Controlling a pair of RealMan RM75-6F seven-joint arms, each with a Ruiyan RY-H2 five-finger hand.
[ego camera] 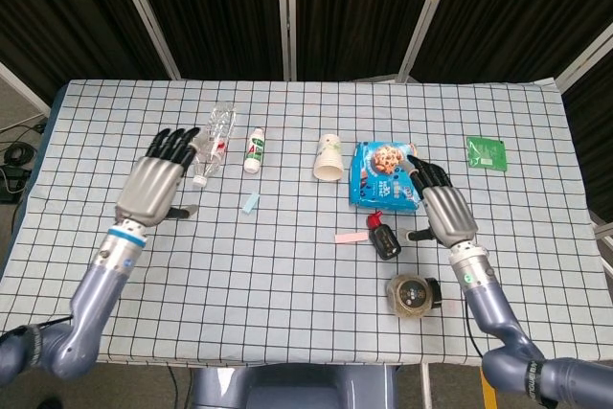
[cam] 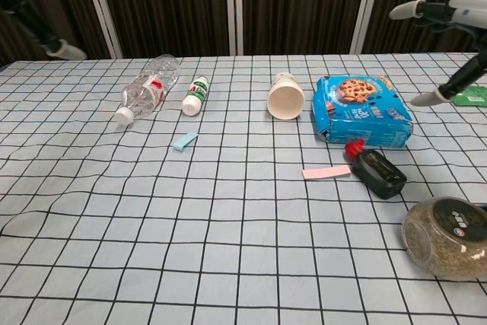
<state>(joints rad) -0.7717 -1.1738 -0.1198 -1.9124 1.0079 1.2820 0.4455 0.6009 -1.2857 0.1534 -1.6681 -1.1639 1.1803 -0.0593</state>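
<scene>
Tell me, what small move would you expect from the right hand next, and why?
Probably a short move further away from the pink strip: the right hand is open and holds nothing, and the strip lies loose on the table beside the dark bottle.

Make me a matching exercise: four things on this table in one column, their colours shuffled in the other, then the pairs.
Things:
1. cookie box
2. paper cup
3. sauce bottle
4. small strip beside the sauce bottle

Colours:
A. pink
B. white
C. blue
D. black with a red cap

Pairs: 1-C, 2-B, 3-D, 4-A
</scene>
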